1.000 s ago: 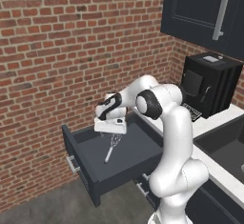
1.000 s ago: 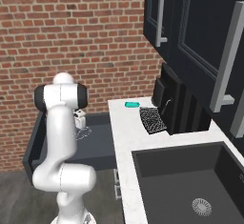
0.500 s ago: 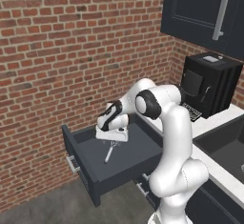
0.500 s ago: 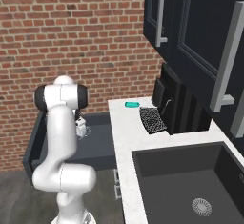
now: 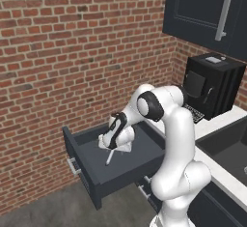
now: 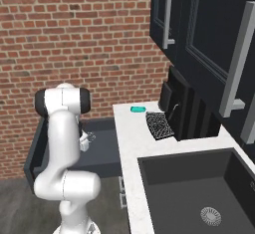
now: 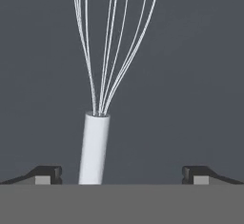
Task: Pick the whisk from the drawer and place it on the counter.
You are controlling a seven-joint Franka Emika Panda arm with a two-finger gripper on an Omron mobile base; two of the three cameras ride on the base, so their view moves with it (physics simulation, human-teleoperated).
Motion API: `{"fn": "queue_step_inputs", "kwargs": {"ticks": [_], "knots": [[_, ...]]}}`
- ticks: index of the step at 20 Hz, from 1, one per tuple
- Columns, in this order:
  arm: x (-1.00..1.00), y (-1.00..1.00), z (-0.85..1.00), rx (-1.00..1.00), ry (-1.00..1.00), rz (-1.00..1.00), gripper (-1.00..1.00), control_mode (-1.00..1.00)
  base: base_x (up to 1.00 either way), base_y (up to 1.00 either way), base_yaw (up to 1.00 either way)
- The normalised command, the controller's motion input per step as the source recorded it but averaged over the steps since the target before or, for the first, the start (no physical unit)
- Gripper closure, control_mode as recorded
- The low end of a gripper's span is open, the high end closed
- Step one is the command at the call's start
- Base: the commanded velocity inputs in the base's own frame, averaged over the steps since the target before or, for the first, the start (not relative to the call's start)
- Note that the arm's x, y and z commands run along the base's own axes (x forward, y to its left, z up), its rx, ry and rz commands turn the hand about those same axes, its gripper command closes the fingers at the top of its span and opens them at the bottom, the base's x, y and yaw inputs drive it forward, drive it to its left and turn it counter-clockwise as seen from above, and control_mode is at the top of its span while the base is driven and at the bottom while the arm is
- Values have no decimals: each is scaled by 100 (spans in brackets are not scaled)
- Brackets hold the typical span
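Reaching down into the open drawer [image 5: 91, 165], the white arm holds its tool [image 5: 112, 146] low over the drawer floor, right above the whisk [image 5: 110, 157]. In the hand view the tool [image 7: 122, 173] stands with its two dark fingertips [image 7: 45, 173] wide apart, one on each side of the whisk [image 7: 95, 149], and neither tip touches the handle. The pale handle lies between them, nearer to the tip at the left of that picture, and the thin silver wires fan away from the handle toward the top of the picture over the flat dark floor of the drawer [image 7: 190, 75]. The whisk lies flat in the drawer; nothing is gripped.

From the left base view the drawer is pulled out from below the worktop [image 5: 219, 173], its front panel toward the brick wall [image 5: 72, 52] side, and a short silver handle [image 5: 72, 165] shows on the front. The handle end of the whisk pokes out below the tool there. From the right base view the drawer [image 6: 99, 148] shows behind the arm, and the tool [image 6: 87, 139] is partly hidden by the arm, so its fingers are probably low in the drawer but hard to make out.

On the white worktop [image 6: 132, 148] lie a small teal object [image 6: 138, 109] near the wall end and a dark meshed mat [image 6: 159, 126] beside a black appliance [image 6: 182, 111]. The dark sink [image 6: 199, 193] is set into the worktop closer to the camera. Dark cabinet doors [image 6: 199, 29] with long silver handles hang above.
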Motion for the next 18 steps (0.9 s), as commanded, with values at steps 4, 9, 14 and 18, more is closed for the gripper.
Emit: {"fn": "queue_step_inputs", "kwargs": {"ticks": [4, 9, 14, 18], "knots": [[31, 19, -13, -6, -7, 0, -100, -100, 0, 0, 0], [22, 40, -14, -6, -2, 0, -100, -100, 0, 0, 0], [4, 27, -40, -7, 0, 0, -100, -100, 0, 0, 0], [0, 1, -56, -7, 5, 0, -100, -100, 0, 0, 0]]}}
